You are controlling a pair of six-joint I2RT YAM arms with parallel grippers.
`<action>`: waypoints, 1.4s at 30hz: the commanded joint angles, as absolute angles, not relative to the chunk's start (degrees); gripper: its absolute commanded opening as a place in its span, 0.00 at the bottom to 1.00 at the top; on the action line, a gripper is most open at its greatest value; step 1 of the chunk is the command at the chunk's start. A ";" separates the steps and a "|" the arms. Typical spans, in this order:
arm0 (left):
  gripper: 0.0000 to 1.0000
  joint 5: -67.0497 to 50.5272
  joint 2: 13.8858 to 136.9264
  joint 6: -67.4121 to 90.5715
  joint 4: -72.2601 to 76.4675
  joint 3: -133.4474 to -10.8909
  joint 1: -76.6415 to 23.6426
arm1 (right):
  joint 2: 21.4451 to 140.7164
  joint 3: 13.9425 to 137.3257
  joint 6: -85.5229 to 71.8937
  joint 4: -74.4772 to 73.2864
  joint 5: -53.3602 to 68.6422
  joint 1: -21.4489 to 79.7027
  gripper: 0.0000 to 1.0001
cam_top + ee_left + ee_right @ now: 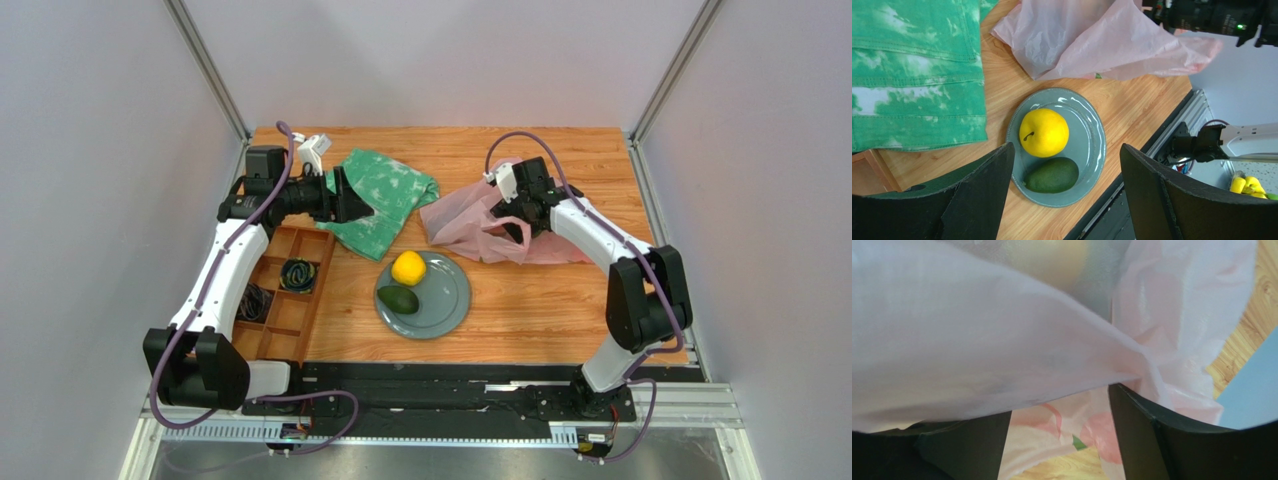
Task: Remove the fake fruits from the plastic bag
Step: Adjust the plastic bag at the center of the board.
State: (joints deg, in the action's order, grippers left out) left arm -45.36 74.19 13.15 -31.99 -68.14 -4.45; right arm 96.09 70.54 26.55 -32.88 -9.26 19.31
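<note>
Pink bag [977, 340] blankets my right pincer [1057, 405], fingers spread. Left pincer [1066, 150] spread, empty, facing plate [1089, 135]: yellow fruit [1044, 132], avocado [1052, 175]; green cloth [917, 75] alongside.

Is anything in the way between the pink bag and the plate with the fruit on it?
Nothing visible. Only a bare strip of table separates the plastic bag from the plate. The green cloth lies off to the side, near the left gripper.
</note>
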 commanded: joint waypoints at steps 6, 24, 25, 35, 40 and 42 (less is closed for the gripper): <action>0.87 -48.87 74.27 12.74 -30.50 -72.68 -6.58 | 87.10 68.73 24.17 -42.97 -3.70 17.50 0.68; 0.99 -28.14 93.07 3.87 -34.63 -88.24 -43.66 | 66.72 63.64 44.12 -54.06 2.55 13.63 0.88; 0.99 -25.86 93.69 3.87 -34.45 -87.81 -44.73 | 66.01 61.72 44.21 -53.36 2.20 12.84 0.89; 0.99 -8.19 99.92 0.09 -30.85 -90.43 -56.77 | 67.32 55.37 44.91 -40.09 -4.83 4.66 0.89; 0.99 4.29 107.38 -1.93 -31.99 -96.06 -59.32 | 69.87 55.81 44.12 -33.32 -6.77 3.69 0.89; 0.98 9.11 108.63 -2.63 -32.08 -97.03 -59.85 | 70.83 57.38 43.60 -32.26 -7.12 3.52 0.89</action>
State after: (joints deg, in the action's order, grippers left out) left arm -4.14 106.02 0.08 -32.77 -93.41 -58.96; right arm 69.28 55.00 43.97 -39.66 -4.93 3.88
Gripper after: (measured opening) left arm 0.992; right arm 0.891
